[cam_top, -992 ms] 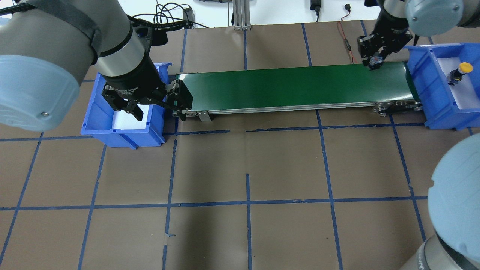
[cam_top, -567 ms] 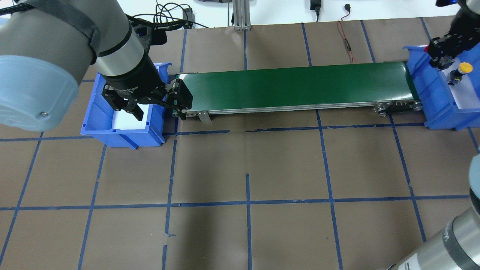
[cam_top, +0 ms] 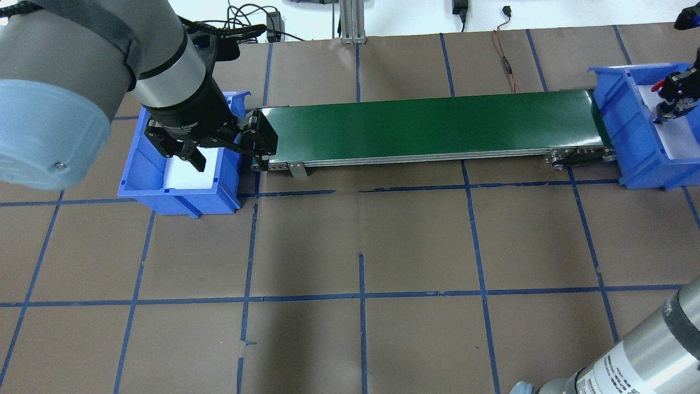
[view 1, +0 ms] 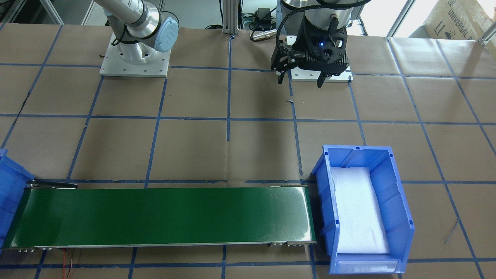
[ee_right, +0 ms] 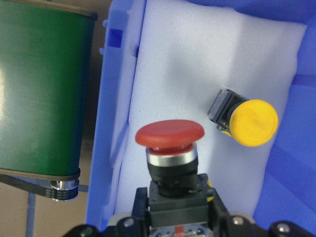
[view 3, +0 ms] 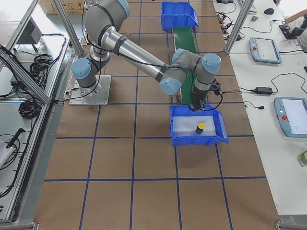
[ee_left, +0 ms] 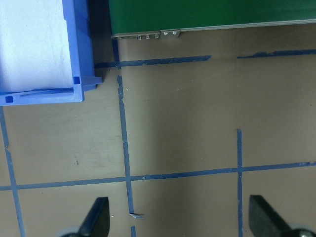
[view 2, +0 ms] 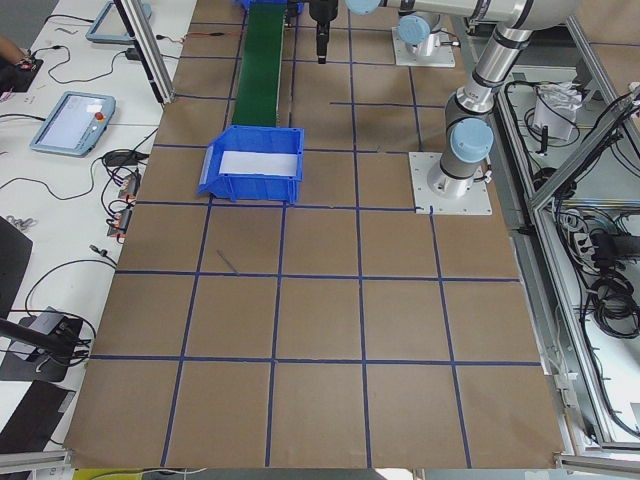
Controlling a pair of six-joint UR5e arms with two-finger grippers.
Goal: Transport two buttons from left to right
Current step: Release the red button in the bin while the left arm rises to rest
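Observation:
My right gripper (ee_right: pixel 174 219) is shut on the black body of the red-capped button (ee_right: pixel 170 136) and holds it above the white foam of the right blue bin (ee_right: pixel 106 148). The yellow-capped button (ee_right: pixel 253 122) stands upright on the foam just beside it, apart from it, and also shows in the exterior right view (view 3: pixel 201 126). In the overhead view my right gripper (cam_top: pixel 675 96) hides the yellow button. My left gripper (cam_top: pixel 227 153) is open and holds nothing, high up by the left blue bin (cam_top: pixel 180 194). Its fingertips (ee_left: pixel 96 217) stand over brown table paper.
A green conveyor belt (cam_top: pixel 426 126) runs between the two bins. The left bin (view 1: pixel 403 217) is lined with white foam. Blue tape lines grid the brown table. Cables and an aluminium post (cam_top: pixel 350 22) stand at the far edge.
My right gripper has carried the red button from the belt's right end over into the right bin, next to the yellow button. My left gripper has shifted slightly.

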